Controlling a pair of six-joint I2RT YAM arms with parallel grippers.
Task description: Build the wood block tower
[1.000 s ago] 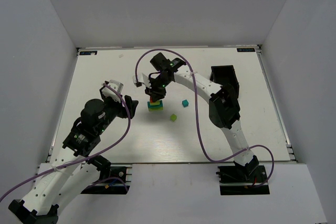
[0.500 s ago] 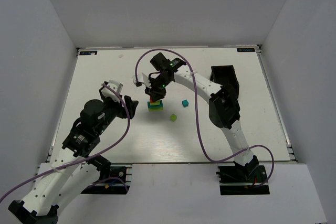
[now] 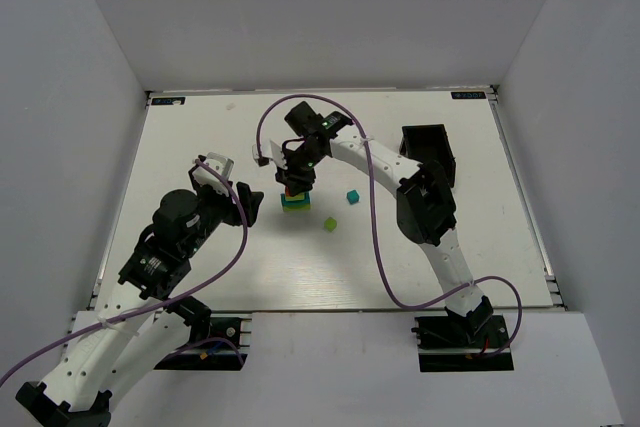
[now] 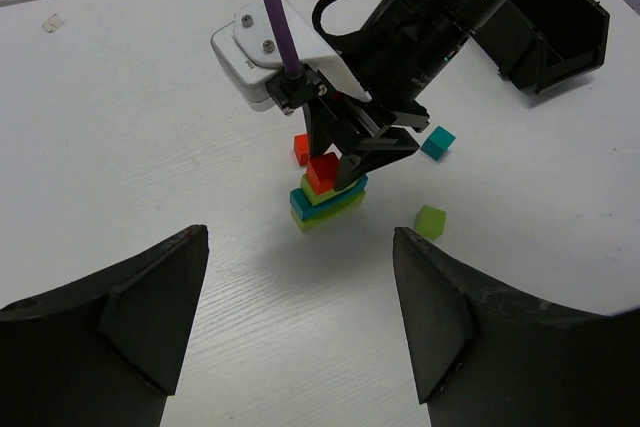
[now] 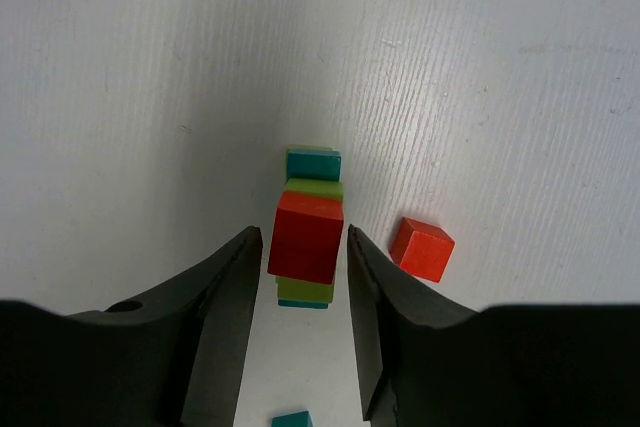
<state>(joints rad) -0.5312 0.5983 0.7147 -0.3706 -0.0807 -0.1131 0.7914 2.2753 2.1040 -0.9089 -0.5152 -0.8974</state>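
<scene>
Top view: wood block tower (image 3: 294, 202) sits mid-tabletop, bit toward left edge. right gripper (image 3: 297, 183) straight above it. Loose teal cube (image 3: 352, 196) and green cube (image 3: 330, 223) lie just right of tower, black bin (image 3: 430, 147) beyond.

Left wrist: left gripper (image 4: 300, 243) spread wide, empty, on near side, probably just keeping clear.

Right wrist: jaws straddle top red block (image 5: 306, 237), thin gap each side, so not pinching. Spare red cube (image 5: 421, 249) just beside tower, crowding one finger.

the wood block tower (image 4: 325, 197) is matt painted wood (the white table (image 4: 150, 147) shows fine grain).
</scene>
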